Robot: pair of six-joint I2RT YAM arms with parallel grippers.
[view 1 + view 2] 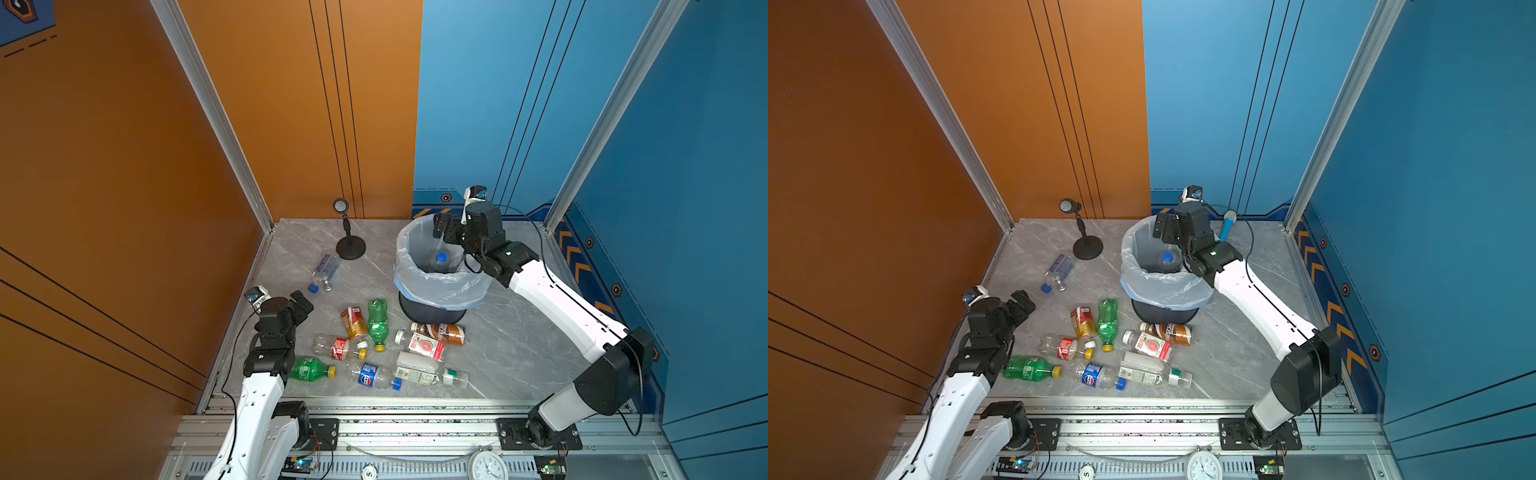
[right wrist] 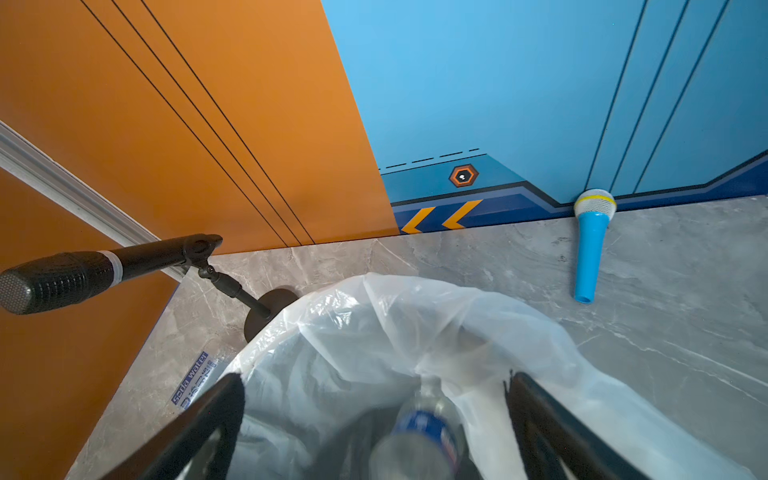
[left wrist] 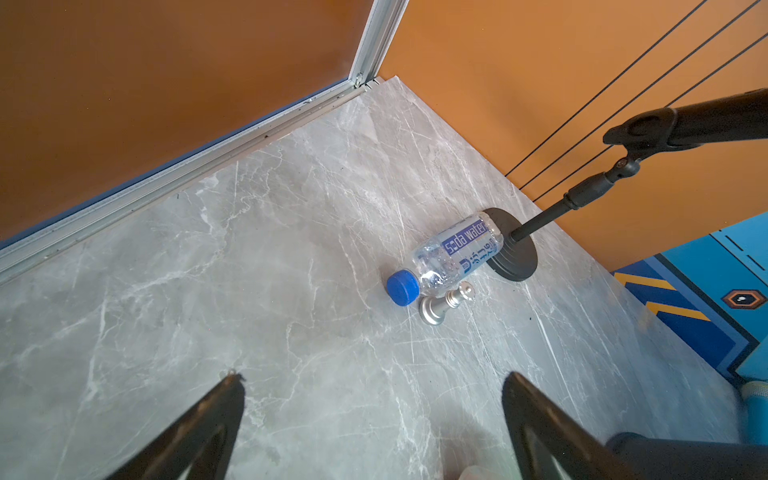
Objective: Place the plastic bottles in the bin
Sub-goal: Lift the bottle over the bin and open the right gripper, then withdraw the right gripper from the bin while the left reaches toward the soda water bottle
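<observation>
Lying outside the bin (image 1: pixel 440 286): nine bottles (image 1: pixel 377 320) (a tenth (image 1: pixel 441 257) inside).

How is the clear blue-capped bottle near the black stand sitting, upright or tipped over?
Tipped over. The soda water bottle lies on its side on the table, cap end beside the silver figurine.

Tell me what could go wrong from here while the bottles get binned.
1. The soda water bottle lies right beside the silver figurine, with the stand close behind. The open left claw pointing that way could catch or knock the figurine instead.
2. The open right claw hangs over the bin, close to its loose bag. Withdrawing might snag the bag and tug the bin.
</observation>
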